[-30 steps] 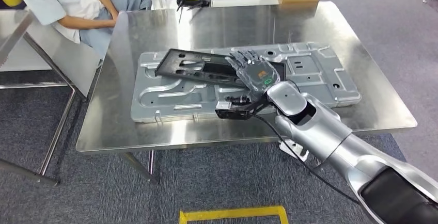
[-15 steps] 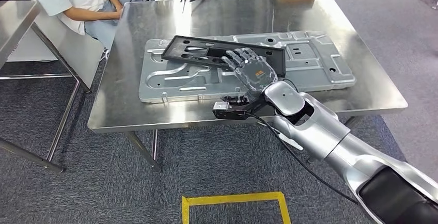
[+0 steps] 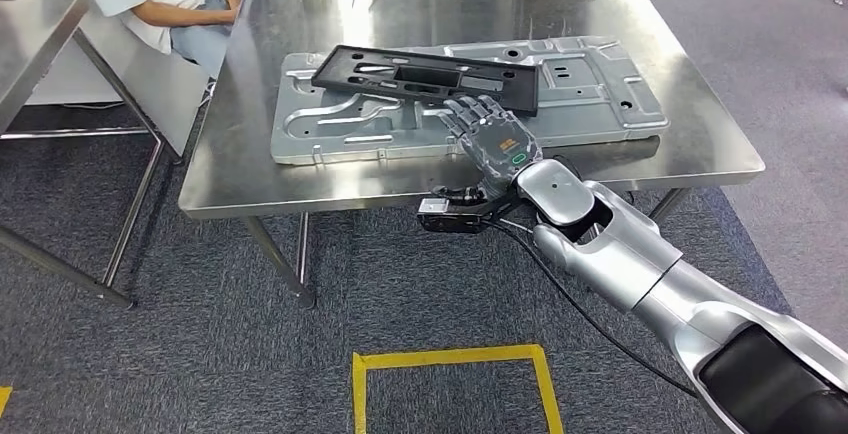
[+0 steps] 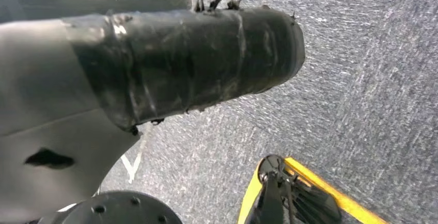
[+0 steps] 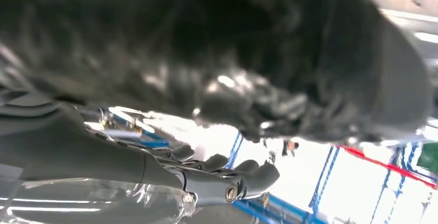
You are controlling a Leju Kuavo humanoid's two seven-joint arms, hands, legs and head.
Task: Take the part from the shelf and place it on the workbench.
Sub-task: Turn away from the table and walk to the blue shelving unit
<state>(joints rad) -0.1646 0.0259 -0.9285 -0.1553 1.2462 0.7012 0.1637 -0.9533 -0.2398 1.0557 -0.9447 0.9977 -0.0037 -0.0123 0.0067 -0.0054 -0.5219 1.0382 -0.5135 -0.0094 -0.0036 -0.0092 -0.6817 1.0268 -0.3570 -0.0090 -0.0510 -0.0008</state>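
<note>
Your right hand hovers with fingers spread and holding nothing, palm down near the bench's front edge, just short of the black part. That part lies on the grey panel mid-bench. Placing looks done; next, draw the arm clear.

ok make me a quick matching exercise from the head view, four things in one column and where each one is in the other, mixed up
Things:
1. black part
2. silver stamped panel
3. right robot hand
4. yellow tape outline

Places:
A. on the carpet in front of the workbench
B. lying flat on the workbench top
C. above the panel's near edge, fingers spread
D. lying on top of the panel

Pairs: 1-D, 2-B, 3-C, 4-A
</note>
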